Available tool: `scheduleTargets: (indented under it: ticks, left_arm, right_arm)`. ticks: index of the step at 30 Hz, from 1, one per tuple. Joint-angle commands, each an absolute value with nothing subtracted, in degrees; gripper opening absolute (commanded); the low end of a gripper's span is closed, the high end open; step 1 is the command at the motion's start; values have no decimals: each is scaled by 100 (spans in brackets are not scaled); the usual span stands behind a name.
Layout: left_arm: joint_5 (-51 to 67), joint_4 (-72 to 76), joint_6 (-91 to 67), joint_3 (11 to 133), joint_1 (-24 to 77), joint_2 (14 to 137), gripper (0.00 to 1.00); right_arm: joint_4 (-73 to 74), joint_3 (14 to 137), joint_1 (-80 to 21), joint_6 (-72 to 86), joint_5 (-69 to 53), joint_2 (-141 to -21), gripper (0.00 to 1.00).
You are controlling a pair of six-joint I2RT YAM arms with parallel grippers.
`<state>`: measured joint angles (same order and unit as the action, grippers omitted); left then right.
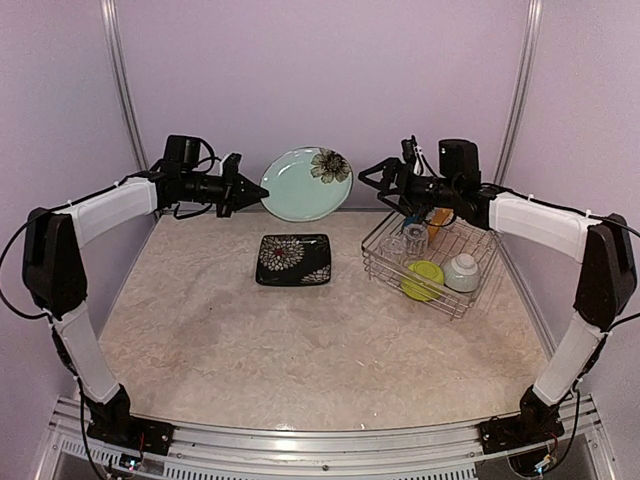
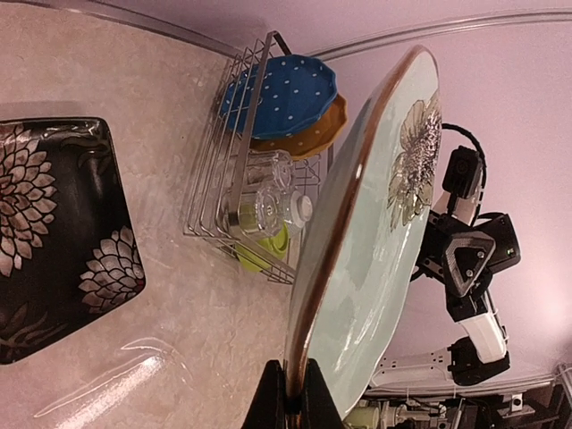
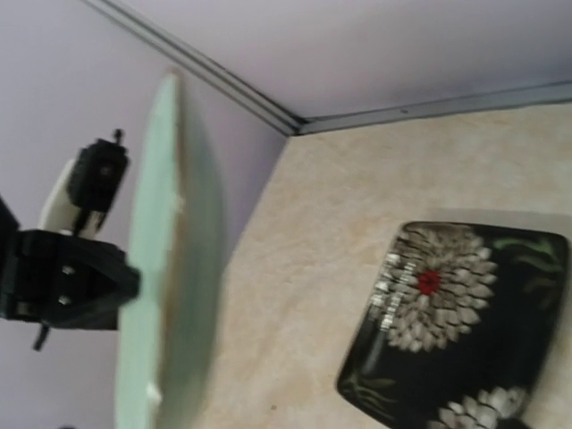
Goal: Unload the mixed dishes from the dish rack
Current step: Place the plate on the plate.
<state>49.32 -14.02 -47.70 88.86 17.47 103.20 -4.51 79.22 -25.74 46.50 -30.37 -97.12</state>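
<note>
My left gripper [image 1: 252, 190] is shut on the left rim of the teal flowered plate [image 1: 305, 185] and holds it on edge, high above the table's back. In the left wrist view the fingers [image 2: 268, 402] pinch the plate's brown rim [image 2: 357, 268]. My right gripper [image 1: 372, 183] is open and empty, just right of the plate and apart from it. The black square plate [image 1: 293, 259] lies flat on the table. The dish rack [image 1: 478, 292] holds the lime-green bowl [image 1: 425, 278], pale grey-green bowl [image 1: 462, 272], two clear glasses [image 1: 414, 238], blue dotted plate [image 2: 281, 89] and yellow plate [image 2: 320, 134].
The rack stands at the right of the table, under my right arm [image 1: 530, 222]. Purple walls and metal posts [image 1: 122, 80] close in the back and sides. The right wrist view shows the teal plate edge-on [image 3: 165, 268] and the black plate [image 3: 465, 331].
</note>
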Motion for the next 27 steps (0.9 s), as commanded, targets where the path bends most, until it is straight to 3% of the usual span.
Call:
scheduleTargets:
  ticks: [1, 8, 27]
  left_arm:
    - [5412, -837, -5046, 8866, 1391, 10406, 0]
    - [5436, -1642, -4540, 9060, 1074, 10894, 0]
    - [5497, -1992, -4208, 9319, 976, 11980, 0]
  right_arm:
    - [26, 8078, -2436, 4412, -2895, -9495, 99]
    - [518, 8174, -2385, 4028, -2887, -9358, 99]
    - [926, 8104, -2156, 3895, -2849, -9104, 99]
